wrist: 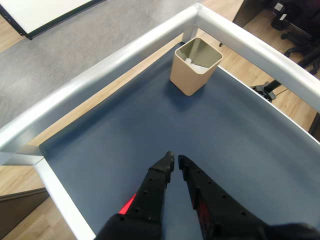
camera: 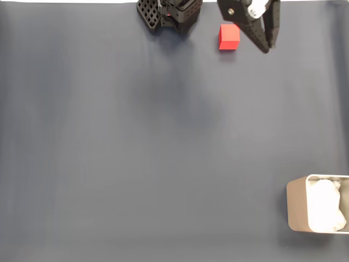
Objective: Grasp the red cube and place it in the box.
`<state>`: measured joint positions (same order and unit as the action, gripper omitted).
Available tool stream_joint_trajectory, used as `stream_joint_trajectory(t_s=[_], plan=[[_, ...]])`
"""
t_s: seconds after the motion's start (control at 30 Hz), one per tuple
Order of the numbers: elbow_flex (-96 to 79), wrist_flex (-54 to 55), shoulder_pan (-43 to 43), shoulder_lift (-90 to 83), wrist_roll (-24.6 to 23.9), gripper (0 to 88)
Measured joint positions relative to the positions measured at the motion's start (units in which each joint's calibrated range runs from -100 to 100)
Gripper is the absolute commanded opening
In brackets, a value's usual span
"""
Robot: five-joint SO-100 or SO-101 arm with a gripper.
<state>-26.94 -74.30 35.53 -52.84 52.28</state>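
Gripper (camera: 266,46) nearly closed and empty, just right of the red cube (camera: 229,37) at the table's (camera: 163,164) top edge in the fixed view; lowering now would likely shove the cube sideways; box (camera: 299,210) sits well apart.

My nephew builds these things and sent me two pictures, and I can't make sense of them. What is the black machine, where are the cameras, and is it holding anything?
The black machine is a small robot arm ending in a two-finger gripper. The fixed view looks straight down on a dark blue mat. The wrist view comes from a camera riding on the arm, so the gripper points away from you there. On the mat lie a red cube, just left of the gripper in the fixed view, and a tan plastic box with white paper inside, in the far corner. The fingers are almost together with nothing between them, so nothing is held.
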Motion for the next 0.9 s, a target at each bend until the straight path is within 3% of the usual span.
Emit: stream_joint_trajectory(t_s=[0.9], plan=[[-6.33, -4.46, 21.59, -4.52, 0.0, 0.0]])
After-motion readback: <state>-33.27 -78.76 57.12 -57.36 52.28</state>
